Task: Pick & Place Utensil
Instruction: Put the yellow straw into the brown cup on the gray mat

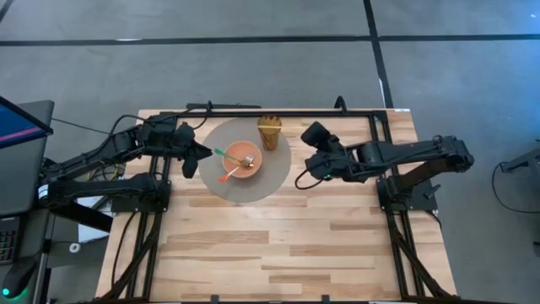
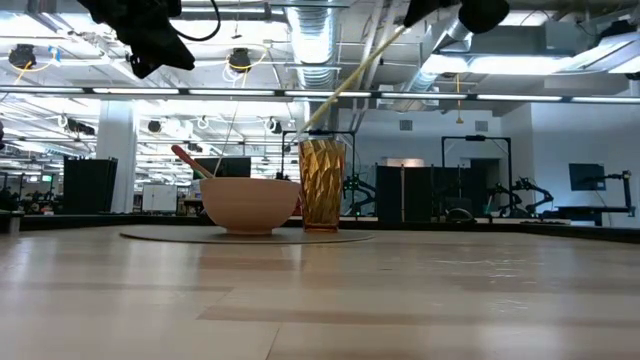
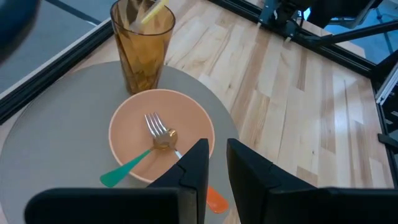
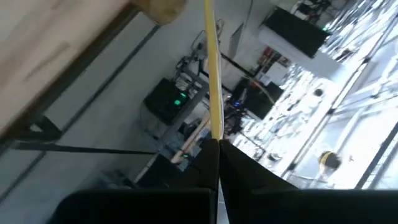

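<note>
An amber ribbed cup point(image 1: 270, 131) point(image 2: 322, 185) stands upright on a round grey mat point(image 1: 221, 184), next to a peach bowl point(image 1: 242, 160) point(image 3: 132, 135). In the bowl lie an orange-handled fork point(image 3: 157, 128) and a green-handled utensil point(image 3: 123, 172). My right gripper point(image 1: 314, 135) point(image 4: 217, 146) is right of the cup and above it, shut on a long yellow utensil point(image 2: 355, 75). My left gripper point(image 1: 196, 160) point(image 3: 217, 165) hovers open over the bowl's left rim, high above the table in the low view. My right gripper pinches the yellow utensil between its two fingers at its upper end point(image 4: 214, 134). The fingers reach in from the table's right side, well above the table. The utensil slants down and leftward, its lower end point(image 3: 155, 7) above the amber cup's mouth.
Black frame rails point(image 1: 278, 111) run along the table's far edge and down both sides. The wooden table point(image 1: 278, 253) stretches wide toward the near edge in front of the mat. Both arm bases stand at the table's left and right sides.
</note>
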Controlling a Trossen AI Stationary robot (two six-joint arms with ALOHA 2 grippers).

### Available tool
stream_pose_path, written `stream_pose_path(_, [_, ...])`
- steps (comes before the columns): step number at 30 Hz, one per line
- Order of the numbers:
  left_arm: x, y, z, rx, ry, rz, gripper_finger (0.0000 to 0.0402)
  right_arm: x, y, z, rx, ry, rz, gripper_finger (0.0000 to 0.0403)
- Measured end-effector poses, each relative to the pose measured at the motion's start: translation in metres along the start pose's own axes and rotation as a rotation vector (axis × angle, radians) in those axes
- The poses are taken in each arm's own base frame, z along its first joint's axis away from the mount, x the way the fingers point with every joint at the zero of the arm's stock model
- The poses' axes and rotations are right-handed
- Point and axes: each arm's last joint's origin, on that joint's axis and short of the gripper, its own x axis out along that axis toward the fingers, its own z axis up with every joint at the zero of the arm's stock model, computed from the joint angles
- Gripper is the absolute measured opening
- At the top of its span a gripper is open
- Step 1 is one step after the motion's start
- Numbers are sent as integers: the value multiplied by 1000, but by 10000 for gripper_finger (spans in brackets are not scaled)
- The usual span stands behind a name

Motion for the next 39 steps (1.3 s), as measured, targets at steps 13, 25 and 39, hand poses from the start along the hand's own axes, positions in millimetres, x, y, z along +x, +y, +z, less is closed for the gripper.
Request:
stream_pose_path(13, [0,0,0,-22,-5,0,58,0,11,-5,70,29,62,0])
stream_pose_path(25, [0,0,1,-21,-15,-2,58,6,8,8,172,-51,91,0])
stream_pose_path(39, [0,0,3,-18,-31,3,58,37,3,11,248,55,93,38])
